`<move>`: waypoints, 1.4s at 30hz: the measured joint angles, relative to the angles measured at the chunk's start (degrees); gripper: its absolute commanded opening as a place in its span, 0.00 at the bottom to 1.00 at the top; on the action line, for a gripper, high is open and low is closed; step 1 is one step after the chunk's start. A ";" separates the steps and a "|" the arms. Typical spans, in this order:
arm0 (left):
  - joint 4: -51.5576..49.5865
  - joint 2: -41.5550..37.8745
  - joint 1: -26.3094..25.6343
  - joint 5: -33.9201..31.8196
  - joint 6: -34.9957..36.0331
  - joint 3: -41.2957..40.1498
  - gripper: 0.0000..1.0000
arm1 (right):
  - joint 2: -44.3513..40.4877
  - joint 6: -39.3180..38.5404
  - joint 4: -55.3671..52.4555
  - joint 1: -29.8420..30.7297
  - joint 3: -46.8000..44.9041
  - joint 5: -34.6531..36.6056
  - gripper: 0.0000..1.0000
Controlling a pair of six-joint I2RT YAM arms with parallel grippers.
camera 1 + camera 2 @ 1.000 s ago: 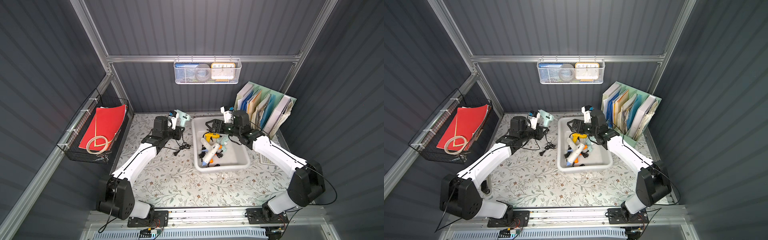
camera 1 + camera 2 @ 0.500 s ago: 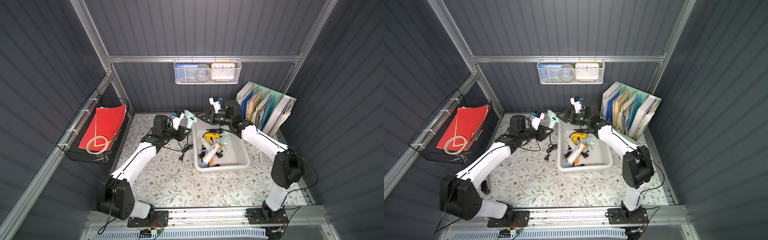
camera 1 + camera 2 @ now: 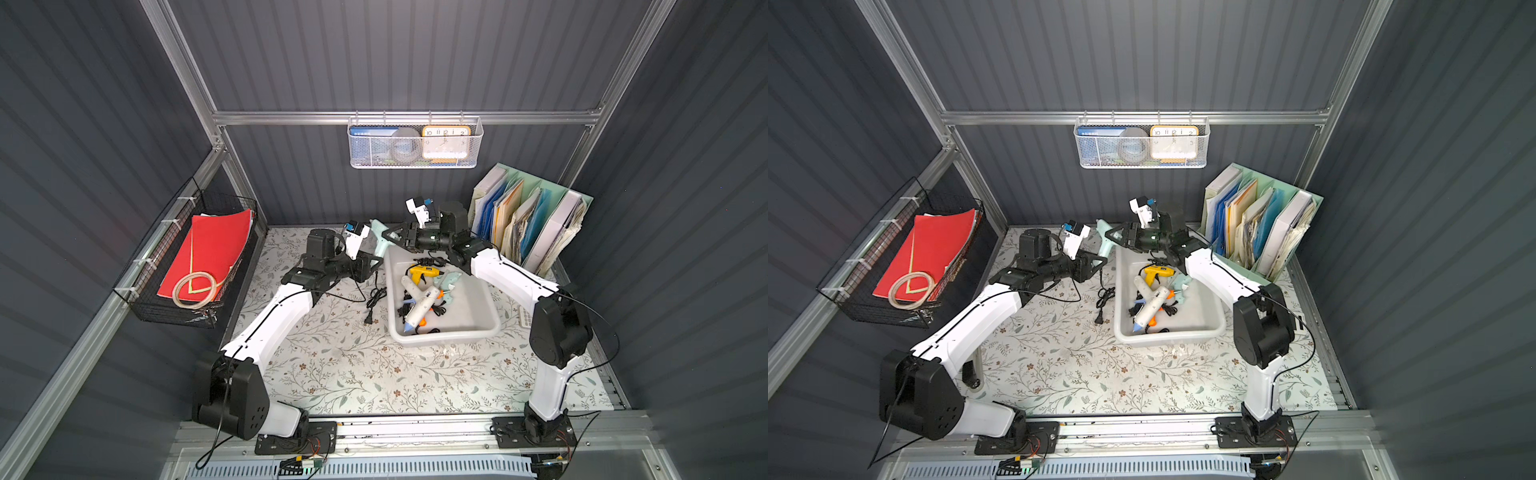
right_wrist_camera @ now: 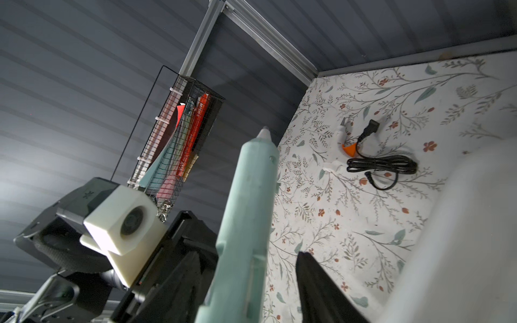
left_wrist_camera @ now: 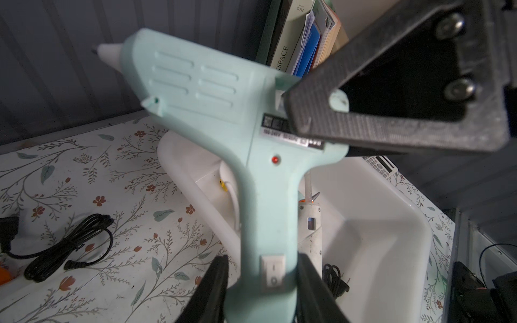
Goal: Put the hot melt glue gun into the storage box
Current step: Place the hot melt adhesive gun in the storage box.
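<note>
In both top views I see my left gripper (image 3: 376, 262) clamped on the pale mint plastic hot melt glue gun (image 3: 378, 235), held just beside the far left corner of the shallow grey-white plastic storage box (image 3: 484, 328). In the left wrist view its two black fingers (image 5: 215, 285) pinch the gun's handle, nozzle up, red lamp lit. In the right wrist view my right gripper (image 4: 251, 282) is partly open around the gun's barrel; contact I cannot tell.

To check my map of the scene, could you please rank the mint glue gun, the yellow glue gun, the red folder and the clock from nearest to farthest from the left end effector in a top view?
From the left end effector:
1. Mint glue gun, held in it, beside the storage box.
2. Yellow glue gun, inside the box.
3. Clock, in the white basket on the back wall.
4. Red folder, in the black basket on the side wall.
</note>
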 measured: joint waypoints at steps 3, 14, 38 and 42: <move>-0.07 0.24 0.00 0.04 0.00 0.00 0.00 | 0.15 0.04 -0.15 0.31 0.92 -0.24 0.43; -1.84 0.31 0.00 -1.88 0.85 0.61 0.46 | 1.33 0.68 -2.10 0.42 1.90 0.96 0.00; 0.57 -22.43 0.00 -31.71 -8.72 -1.86 1.00 | -11.98 -6.95 -5.09 -4.35 13.11 13.64 0.00; -0.09 -21.97 0.00 -37.70 -11.32 -2.08 1.00 | -13.44 -8.13 -5.03 -6.29 12.72 17.75 0.00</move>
